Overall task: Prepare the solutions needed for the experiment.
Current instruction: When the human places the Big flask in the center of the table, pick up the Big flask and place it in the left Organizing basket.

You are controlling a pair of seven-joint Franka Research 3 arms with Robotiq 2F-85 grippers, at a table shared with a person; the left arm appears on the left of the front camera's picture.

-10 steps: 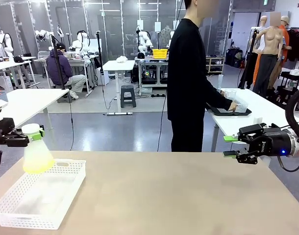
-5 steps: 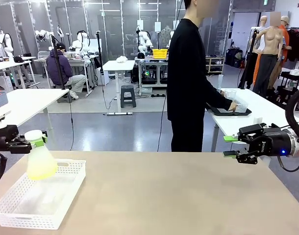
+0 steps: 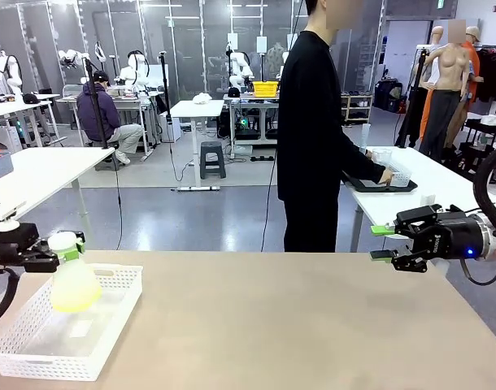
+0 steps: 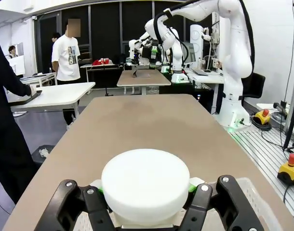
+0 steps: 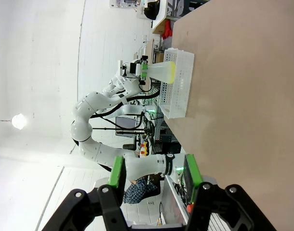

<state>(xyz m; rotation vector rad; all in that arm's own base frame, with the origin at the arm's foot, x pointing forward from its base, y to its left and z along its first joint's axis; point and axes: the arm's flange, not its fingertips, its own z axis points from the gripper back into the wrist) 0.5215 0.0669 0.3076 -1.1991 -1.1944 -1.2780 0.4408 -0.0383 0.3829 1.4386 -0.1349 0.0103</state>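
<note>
Left tool (image 3: pixel 67 245) clamping flask (image 3: pixel 72 280) neck, above white basket (image 3: pixel 110 321), solutions (image 3: pixel 74 297) inside

- Glossy grey concrete floor (image 3: pixel 191 215) across the hall.
- Small white square table (image 3: pixel 196 109) beside a dark grey step stool (image 3: pixel 212 159).
- Dark glass-panelled back wall (image 3: pixel 183 32).

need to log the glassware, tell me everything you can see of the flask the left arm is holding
The conical flask is frosted, translucent white, with a wide base, a narrow neck and a round white cap. Pale yellow-green liquid fills its lower part. It hangs upright over the near-left white mesh basket; whether its base touches the basket is unclear. The left gripper has its jaws shut on the neck just below the cap.
</note>
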